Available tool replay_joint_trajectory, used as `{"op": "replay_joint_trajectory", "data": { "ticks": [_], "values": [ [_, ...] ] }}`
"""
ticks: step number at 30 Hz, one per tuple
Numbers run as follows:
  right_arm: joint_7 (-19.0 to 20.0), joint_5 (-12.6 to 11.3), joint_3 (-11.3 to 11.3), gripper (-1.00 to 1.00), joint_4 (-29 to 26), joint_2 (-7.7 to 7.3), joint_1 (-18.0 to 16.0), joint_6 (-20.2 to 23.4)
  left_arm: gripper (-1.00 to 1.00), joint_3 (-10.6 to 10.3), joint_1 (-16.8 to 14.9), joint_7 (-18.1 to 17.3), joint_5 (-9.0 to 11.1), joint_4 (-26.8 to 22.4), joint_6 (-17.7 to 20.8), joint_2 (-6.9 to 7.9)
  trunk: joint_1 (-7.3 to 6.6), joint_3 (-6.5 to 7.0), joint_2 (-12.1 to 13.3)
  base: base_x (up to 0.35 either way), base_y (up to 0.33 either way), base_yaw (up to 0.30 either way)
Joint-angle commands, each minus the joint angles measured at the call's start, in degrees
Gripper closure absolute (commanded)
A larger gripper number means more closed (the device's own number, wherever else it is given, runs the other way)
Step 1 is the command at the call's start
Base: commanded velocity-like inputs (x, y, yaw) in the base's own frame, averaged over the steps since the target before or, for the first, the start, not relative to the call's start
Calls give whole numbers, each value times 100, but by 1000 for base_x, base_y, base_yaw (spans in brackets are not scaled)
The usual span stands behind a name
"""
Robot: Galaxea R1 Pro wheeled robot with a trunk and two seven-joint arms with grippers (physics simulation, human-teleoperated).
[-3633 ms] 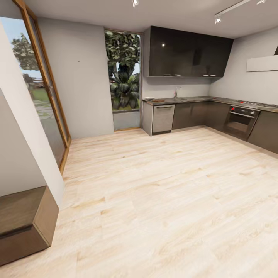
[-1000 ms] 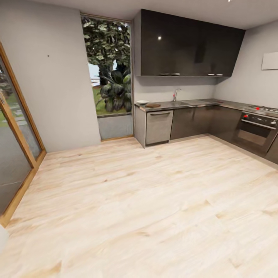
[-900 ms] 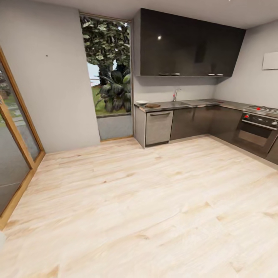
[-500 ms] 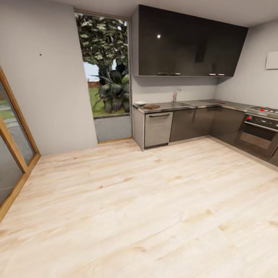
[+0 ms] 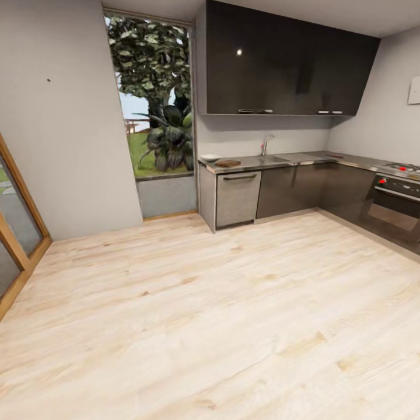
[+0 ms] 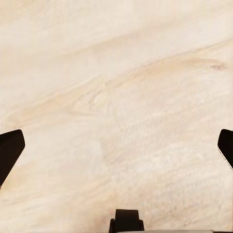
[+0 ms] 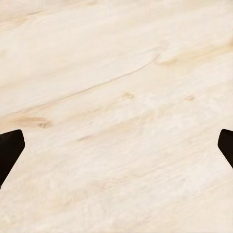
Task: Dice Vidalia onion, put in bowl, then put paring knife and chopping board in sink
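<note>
Head view: chopping board (image 5: 228, 163) on countertop (image 5: 303, 157)

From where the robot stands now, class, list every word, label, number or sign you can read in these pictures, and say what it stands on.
None: no readable text shows in any view.
The oven has red knobs, with no markings legible at this distance.
The pale panel on the right wall looks blank.
The dark upper cabinets and the dishwasher front carry no visible lettering.
Both wrist views look down on bare wooden floor.

No readable text, label, brand, number or sign stands on anything in these views.
</note>
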Motion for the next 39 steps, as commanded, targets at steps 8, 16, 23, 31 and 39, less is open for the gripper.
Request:
{"op": "replay_joint_trajectory", "data": {
  "ticks": [8, 16, 23, 31, 39],
  "values": [
    [-19, 4, 1, -100, 4, 2, -3, -16, -100, 8, -3, -2, 1, 5, -18, -1, 3, -5, -2, 324, -5, 0],
    [-19, 4, 1, -100, 4, 2, -4, -16, -100, 5, -3, -2, 2, 10, -18, -1, 3, -5, -2, 324, 0, 0],
    [-20, 4, 1, -100, 4, 2, -3, -16, -100, 6, -3, -3, 0, 12, -18, -1, 3, -5, -2, 324, 0, 0],
    [-20, 4, 1, -100, 4, 2, -3, -16, -100, 5, -3, -2, 2, 12, -18, -1, 3, -5, -2, 324, 4, 0],
    [-22, 4, 1, -100, 4, 2, -3, -16, -100, 8, -3, -2, 1, 12, -18, 5, 3, -5, -2, 311, 112, 0]
  ]
}}
